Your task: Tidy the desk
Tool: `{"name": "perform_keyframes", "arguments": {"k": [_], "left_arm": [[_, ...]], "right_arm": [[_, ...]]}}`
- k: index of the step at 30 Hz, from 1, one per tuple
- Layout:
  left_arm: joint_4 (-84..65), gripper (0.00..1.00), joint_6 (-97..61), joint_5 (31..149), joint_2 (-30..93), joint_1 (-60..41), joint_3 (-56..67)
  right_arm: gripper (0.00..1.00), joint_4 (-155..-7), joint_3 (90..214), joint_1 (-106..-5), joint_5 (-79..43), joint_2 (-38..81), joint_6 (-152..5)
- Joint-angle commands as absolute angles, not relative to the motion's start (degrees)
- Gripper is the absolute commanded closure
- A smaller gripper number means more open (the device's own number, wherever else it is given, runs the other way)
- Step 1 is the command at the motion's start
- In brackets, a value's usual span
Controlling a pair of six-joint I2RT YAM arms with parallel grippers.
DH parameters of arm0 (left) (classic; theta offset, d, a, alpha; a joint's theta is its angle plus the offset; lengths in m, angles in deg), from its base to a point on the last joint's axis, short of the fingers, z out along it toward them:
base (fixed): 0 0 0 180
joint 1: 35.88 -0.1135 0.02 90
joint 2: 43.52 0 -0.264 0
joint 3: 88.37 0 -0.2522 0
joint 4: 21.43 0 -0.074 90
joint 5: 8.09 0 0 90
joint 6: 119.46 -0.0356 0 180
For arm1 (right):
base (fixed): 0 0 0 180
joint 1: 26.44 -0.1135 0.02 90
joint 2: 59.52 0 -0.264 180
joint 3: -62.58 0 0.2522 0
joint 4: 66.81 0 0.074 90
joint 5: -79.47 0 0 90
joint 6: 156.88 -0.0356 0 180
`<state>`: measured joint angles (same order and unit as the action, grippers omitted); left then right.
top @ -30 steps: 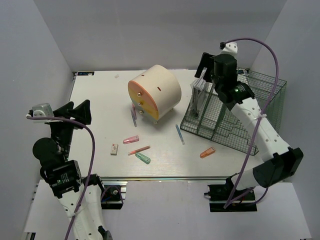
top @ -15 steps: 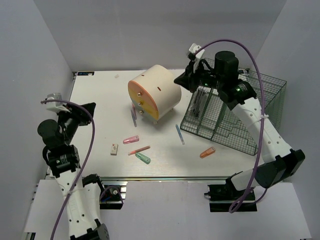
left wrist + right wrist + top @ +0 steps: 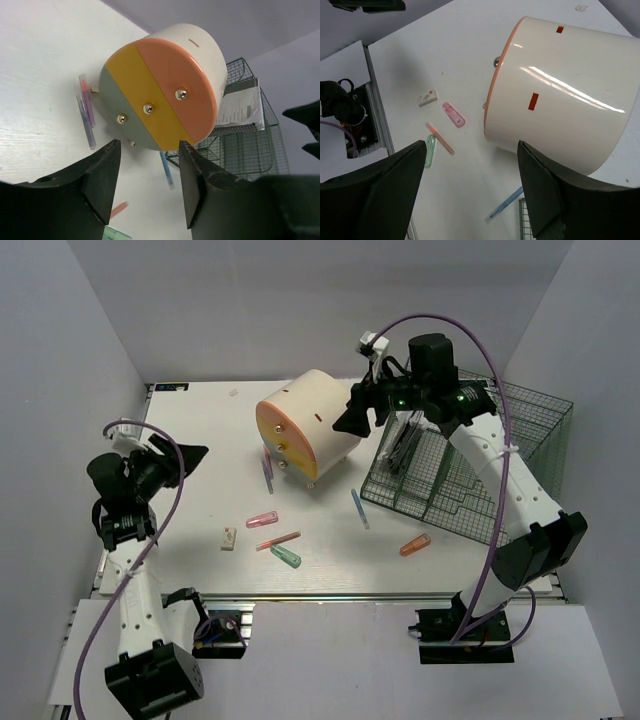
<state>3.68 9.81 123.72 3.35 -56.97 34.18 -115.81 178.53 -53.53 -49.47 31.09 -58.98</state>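
Note:
The white desk (image 3: 190, 420) carries a cream cylinder container (image 3: 308, 425) with an orange rim, lying on its side. Its coloured face (image 3: 160, 95) points at my left gripper (image 3: 185, 458), which hovers open and empty over the desk's left side. In the left wrist view the left gripper (image 3: 149, 144) shows bare fingers with a gap. My right gripper (image 3: 355, 418) hangs open beside the container's right end. The right gripper (image 3: 471, 145) holds nothing above the desk (image 3: 460, 50), with the container (image 3: 565, 95) below its right finger.
A dark green wire basket (image 3: 470, 465) with papers (image 3: 240, 107) stands at the right. Loose on the desk lie purple pens (image 3: 267, 472), a blue pen (image 3: 359, 508), a pink piece (image 3: 262, 520), an orange pen (image 3: 278, 540), a green piece (image 3: 286, 557), a white piece (image 3: 229, 538) and an orange piece (image 3: 414, 545). A rail (image 3: 300, 597) edges the front.
My right gripper swung left from above the basket to beside the container. The left arm lowered and turned its gripper toward the container. Nothing on the desk moved.

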Motion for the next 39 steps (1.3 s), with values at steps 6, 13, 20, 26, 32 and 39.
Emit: {"name": "perform_keyframes", "arguments": {"k": [6,13,20,26,32,39], "left_arm": [[7.09,0.44,12.29,126.13,14.83,-51.8,24.62],[14.56,0.43,12.29,114.99,21.6,-40.48,15.83],[8.87,0.38,22.74,105.93,22.92,-32.65,19.41],[2.0,0.37,28.28,99.5,26.16,-27.8,20.92],[-4.06,0.37,31.45,98.97,32.85,-24.28,20.12],[-10.65,0.4,34.7,96.25,35.22,-22.52,22.05]], "right_arm": [[0.6,-116.52,183.04,-51.32,-48.93,31.36,-58.09],[0.45,-112.83,180.93,-48.59,-52.18,31.8,-64.33],[0.69,-109.48,177.94,-47.18,-55.17,29.6,-66.01],[0.92,-109.66,178.03,-46.04,-57.64,29.34,-66.27],[0.75,-109.31,177.32,-44.64,-59.48,29.07,-65.57],[0.85,-108.87,176.45,-43.4,-61.15,28.81,-65.21]]}}
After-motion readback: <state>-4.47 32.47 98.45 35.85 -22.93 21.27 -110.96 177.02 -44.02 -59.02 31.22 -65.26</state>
